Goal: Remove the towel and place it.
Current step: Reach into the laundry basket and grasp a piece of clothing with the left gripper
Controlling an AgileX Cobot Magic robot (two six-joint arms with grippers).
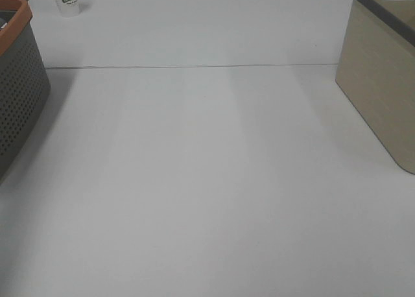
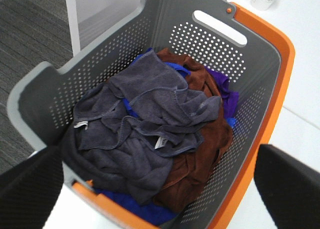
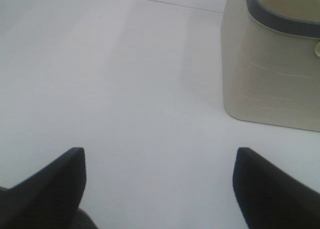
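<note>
A dark charcoal-grey towel [image 2: 150, 109] with a small white tag lies crumpled on top of a pile inside a grey perforated basket with an orange rim [image 2: 210, 44]. The basket also shows at the left edge of the exterior high view [image 1: 19, 89]. My left gripper [image 2: 160, 184] is open and hangs above the basket, apart from the towel; its dark fingertips [image 2: 30, 184] frame the view. My right gripper [image 3: 160, 189] is open and empty over the white table [image 3: 125, 89]. Neither gripper shows in the exterior high view.
Brown [image 2: 195, 164], blue [image 2: 135, 206] and purple [image 2: 225, 89] cloths lie under the grey towel. A beige bin with a dark rim [image 1: 382, 83] stands at the right, also in the right wrist view [image 3: 270, 74]. A white paper cup [image 1: 67, 0] stands at the back left.
</note>
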